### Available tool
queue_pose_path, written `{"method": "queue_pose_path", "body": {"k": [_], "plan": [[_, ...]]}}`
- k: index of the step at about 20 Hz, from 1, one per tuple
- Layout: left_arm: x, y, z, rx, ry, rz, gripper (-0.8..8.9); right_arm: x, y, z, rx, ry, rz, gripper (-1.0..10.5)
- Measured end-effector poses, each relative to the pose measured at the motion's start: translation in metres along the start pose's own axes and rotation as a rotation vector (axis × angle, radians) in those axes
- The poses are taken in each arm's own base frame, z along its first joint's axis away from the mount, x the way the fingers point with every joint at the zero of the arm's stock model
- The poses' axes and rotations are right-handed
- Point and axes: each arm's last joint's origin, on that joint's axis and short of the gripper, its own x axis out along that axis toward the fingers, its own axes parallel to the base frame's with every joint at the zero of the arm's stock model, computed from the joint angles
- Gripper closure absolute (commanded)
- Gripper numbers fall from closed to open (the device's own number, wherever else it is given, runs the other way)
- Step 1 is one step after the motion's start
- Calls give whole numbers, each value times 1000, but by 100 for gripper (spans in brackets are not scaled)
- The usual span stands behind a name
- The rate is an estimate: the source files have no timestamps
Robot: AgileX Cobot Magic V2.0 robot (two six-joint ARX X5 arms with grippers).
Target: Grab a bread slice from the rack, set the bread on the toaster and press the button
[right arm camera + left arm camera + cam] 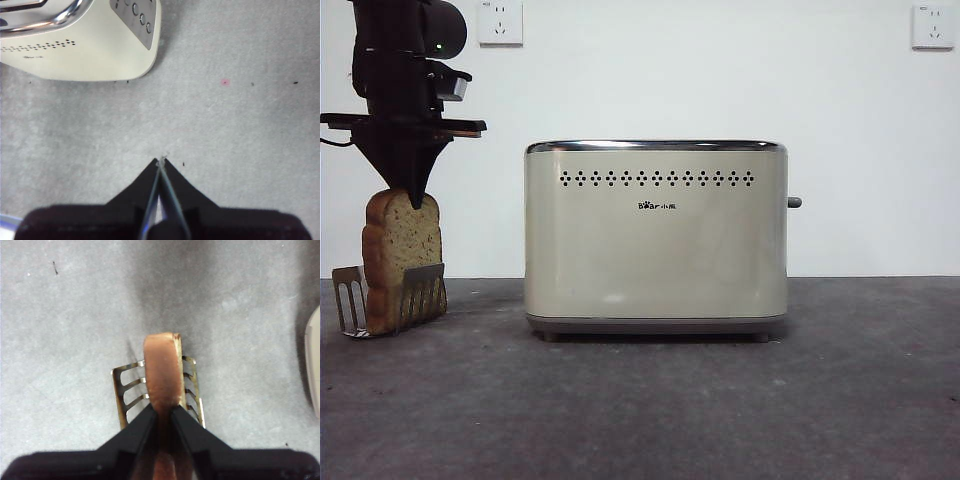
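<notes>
1. Rack (pixel 405 298): at the far left of the worktop (pixel 650 410); the slice of bread (pixel 402 255) stands upright in it.
2. Left pincer (pixel 164 412): directly above the rack, jaws clamped on the slice's top crust.
3. Toaster (pixel 656 235): centre, well apart from the rack; button (pixel 794 202) on its right side.
4. Right pincer (pixel 161 162): pressed closed, empty, over bare worktop near the toaster.
</notes>
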Motion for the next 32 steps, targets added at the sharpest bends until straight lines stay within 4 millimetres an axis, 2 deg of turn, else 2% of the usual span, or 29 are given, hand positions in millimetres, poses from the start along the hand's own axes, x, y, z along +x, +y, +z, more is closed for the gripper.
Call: {"method": "queue_pose_path", "body": {"k": [3,11,15,18,22,25,27,29,32], "plan": [[-13,2,6,-4,-37,1,826,0,-1,0,-1,-2,-17,946],[-83,10,20,-21,-181,-7,826,0,-1,1,-6,-14,-35,946],[-121,10,23,-3,-300,-114,826,0,-1,2,-7,-17,-35,946],[-142,-1,22,76,-370,-203,826,0,-1,2,-8,-18,-34,946],[-183,-17,3,238,-473,-234,826,0,-1,2,-8,-20,-34,946],[-222,-23,-19,378,-585,-285,826,0,-1,2,-8,-20,-34,946],[-241,-28,-32,476,-646,-332,827,0,-1,2,-8,-20,-34,946],[-250,-33,-39,583,-692,-386,827,0,-1,2,-8,-20,-34,946],[-253,-45,-42,723,-735,-497,826,0,-1,2,-8,-20,-34,946]]}}
